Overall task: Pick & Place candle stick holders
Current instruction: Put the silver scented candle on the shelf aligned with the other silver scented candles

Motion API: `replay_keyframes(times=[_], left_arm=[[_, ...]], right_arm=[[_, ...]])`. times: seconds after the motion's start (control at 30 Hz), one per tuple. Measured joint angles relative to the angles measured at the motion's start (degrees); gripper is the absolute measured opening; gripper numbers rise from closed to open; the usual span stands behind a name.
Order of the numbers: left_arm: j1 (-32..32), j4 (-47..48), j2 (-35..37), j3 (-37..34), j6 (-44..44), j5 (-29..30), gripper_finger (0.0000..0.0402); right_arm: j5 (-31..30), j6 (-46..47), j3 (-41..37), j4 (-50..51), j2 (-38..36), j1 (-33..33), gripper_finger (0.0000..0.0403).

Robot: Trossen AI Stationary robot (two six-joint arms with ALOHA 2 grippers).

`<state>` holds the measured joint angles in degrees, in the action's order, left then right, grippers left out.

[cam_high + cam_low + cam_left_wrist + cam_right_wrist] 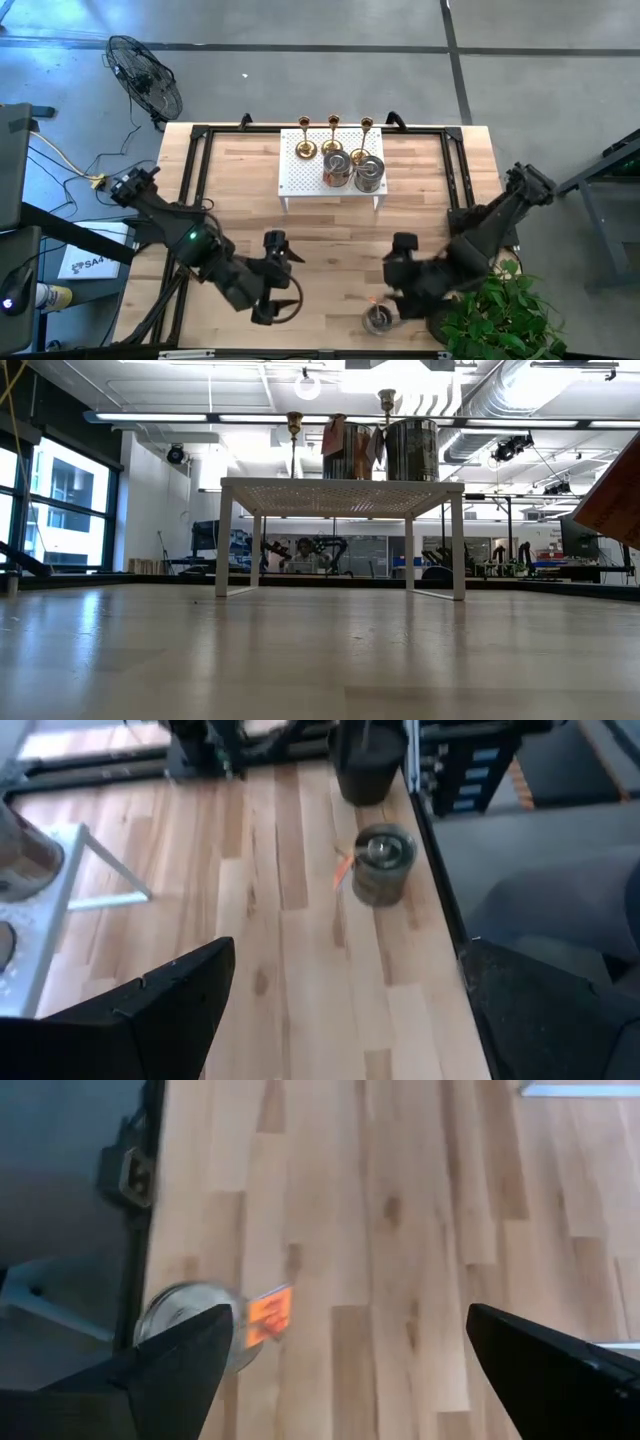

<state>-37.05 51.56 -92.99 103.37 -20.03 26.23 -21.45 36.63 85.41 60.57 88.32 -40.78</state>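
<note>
my right gripper (pixel 340 1370) hangs with fingers spread wide, empty, just beside the silvery holder (pixel 377 319) standing upright near the table's (pixel 330 240) front edge. my left gripper (pixel 340 1020) is open too, holding nothing. the other holders stand upright on the white rack (pixel 300 180).

Three gold candle stick holders (pixel 333 133) stand upright along the rack's far edge, two squat silvery holders (pixel 352 170) before them; a third silvery holder (pixel 377 319) stands near the table's front edge.

Overhead and table-level views share the rack (pixel 331 172); 2 wrist views look down.
</note>
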Motion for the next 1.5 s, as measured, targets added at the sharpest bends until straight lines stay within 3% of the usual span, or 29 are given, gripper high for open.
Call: replay_keyframes(times=[0.2, 0.47, 0.67, 1.0, 1.2, 1.5], left_arm=[[-1.7, -3.8, -1.4, 0.0, 0.0, 1.5, 0.0390], [-1.6, -8.5, -4.9, 0.1, 0.2, 1.7, 0.0390], [-1.6, -10.3, -5.6, 0.1, -0.5, 1.5, 0.0390], [-1.6, -11.6, -5.6, 0.1, -1.2, 2.0, 0.0390], [-1.6, -11.5, -6.5, -0.1, -1.2, 3.1, 0.0390], [-1.6, -11.6, -6.7, 0.0, -1.2, 3.3, 0.0390]], right_arm=[[-0.7, 1.9, 0.0, 0.0, 1.5, -4.9, 0.0397], [4.7, -5.2, -0.5, -5.2, 1.4, -3.3, 0.0397], [13.8, -8.2, -11.6, -16.7, 0.8, -2.7, 0.0397], [17.0, -7.2, -24.6, -29.1, 0.1, -1.1, 0.0397], [20.5, -6.1, -26.2, -32.7, 0.1, -1.0, 0.0397], [20.6, -6.1, -26.3, -35.2, 0.3, -1.3, 0.0397]])
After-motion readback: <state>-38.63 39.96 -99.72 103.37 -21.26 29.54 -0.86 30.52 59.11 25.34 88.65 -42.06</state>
